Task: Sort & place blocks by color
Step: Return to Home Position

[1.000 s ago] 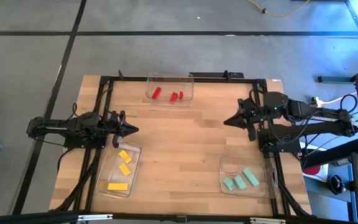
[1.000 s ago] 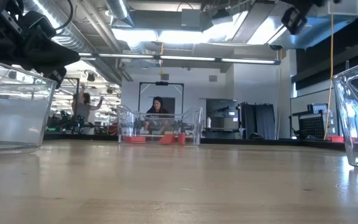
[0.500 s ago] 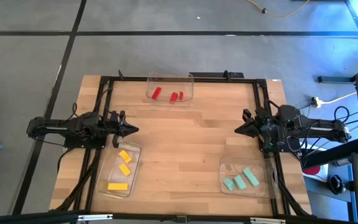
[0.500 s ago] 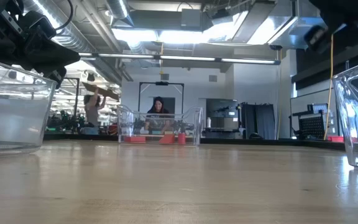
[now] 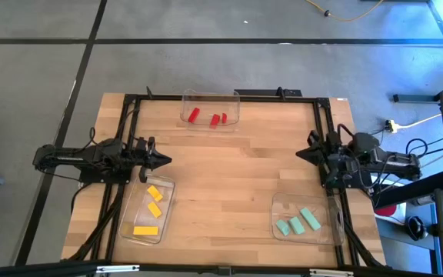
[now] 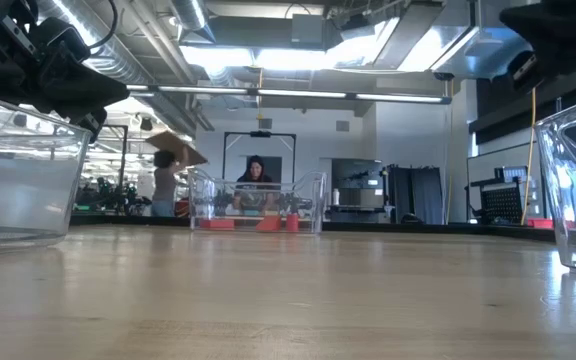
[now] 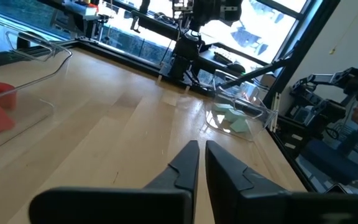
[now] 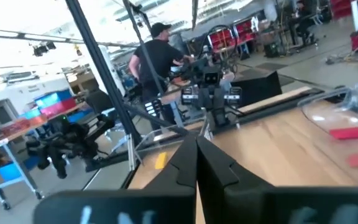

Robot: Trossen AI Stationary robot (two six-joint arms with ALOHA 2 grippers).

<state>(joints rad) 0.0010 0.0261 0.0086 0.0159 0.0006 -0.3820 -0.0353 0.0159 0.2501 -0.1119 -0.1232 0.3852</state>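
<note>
High view: sort looks done. Three small red blocks (image 5: 214,118) sit in a clear plastic tray (image 5: 210,92) at 12 o'clock on the wooden bench (image 5: 229,169). Flat yellow bars (image 5: 154,201) are trayed at 7, mint bars (image 5: 298,221) at 5. Parked clear of the trays: left pincer (image 5: 165,160) at 9, right pincer (image 5: 299,153) at 3.
Low view: reds at far centre.
Left wrist view: pincer closed, empty, nothing left to carry.
Right wrist view: same.

Red blocks (image 8: 351,132) blurred in R wrist view; L tray (image 6: 18,170) edge-cropped

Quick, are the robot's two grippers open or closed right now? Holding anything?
Left gripper: closed, holding nothing.
Right gripper: closed, holding nothing.
</note>
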